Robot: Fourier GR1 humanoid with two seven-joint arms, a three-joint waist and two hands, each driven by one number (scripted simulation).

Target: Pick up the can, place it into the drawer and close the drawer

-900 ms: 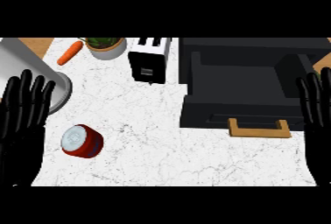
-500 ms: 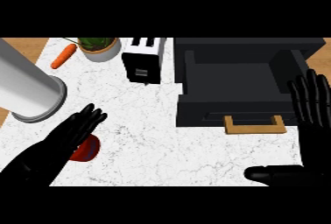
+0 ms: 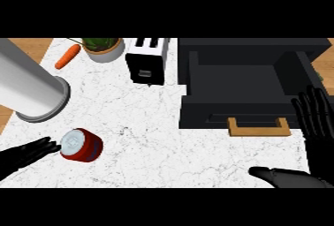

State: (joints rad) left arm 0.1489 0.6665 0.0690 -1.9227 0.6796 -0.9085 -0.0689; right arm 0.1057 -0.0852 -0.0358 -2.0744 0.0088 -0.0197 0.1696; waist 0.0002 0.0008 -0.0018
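Left hand (image 3: 27, 154), fingers straight, beside can (image 3: 81, 144) standing on table (image 3: 143, 141): rigid, light, likely slick; take round its sides.

The left hand (image 3: 27, 154) has drawn back toward the near left corner, uncovering the can (image 3: 81, 144), which it had overlapped; its straight fingers now lie just left of it.

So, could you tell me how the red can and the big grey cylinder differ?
The can is red with a pale lid, while the cylinder is plain grey. The can looks far smaller than the cylinder. The can sits beside the left hand; the cylinder stands farther back. Both stand on the white counter.
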